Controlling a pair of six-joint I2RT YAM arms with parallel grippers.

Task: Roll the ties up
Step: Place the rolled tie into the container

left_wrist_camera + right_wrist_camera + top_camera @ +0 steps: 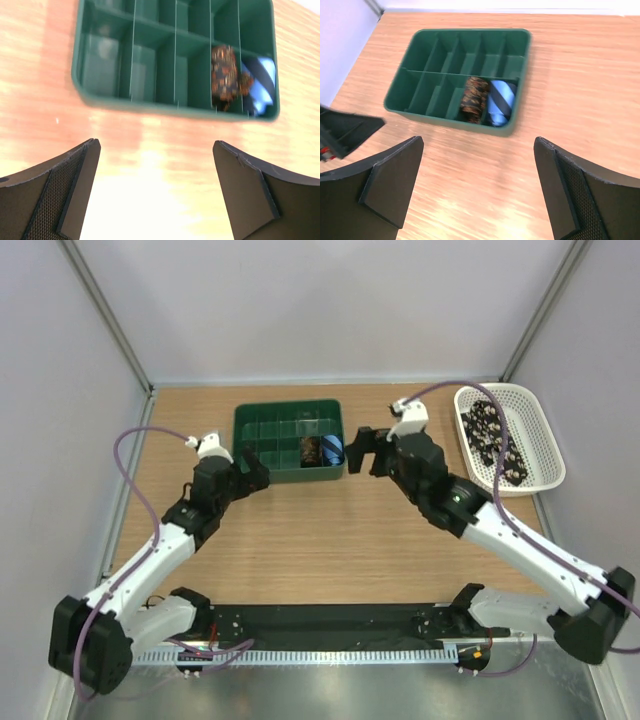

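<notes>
Both pincers are held wide open, and nothing is seen between their fingers. The left gripper [250, 472] is placed just beside the near left corner of the green tray [240, 440], above the wooden table [300, 550]. The right gripper [368, 450] is placed just beside the right wall of the same tray. Neither of them touches the tray.

In the left wrist view, which is somewhat blurred, the left gripper [155, 145] is pointed at the near wall of the green tray [150, 105]. In the right wrist view, the right gripper [479, 141] is directed to the green tray [470, 31] from its near right side.

One rolled brown tie [310, 450] with orange speckles is found in the near row of the tray, in the compartment next to the right-most one. It is also shown in both wrist views [224, 75] [474, 99]. The blue striped roll [331, 449] is kept in the right-most compartment, just beside it [260, 82] [500, 102].

More dark ties [492, 440] with pale spots are laid unrolled in the white basket [548, 430], at the far right of the table.
</notes>
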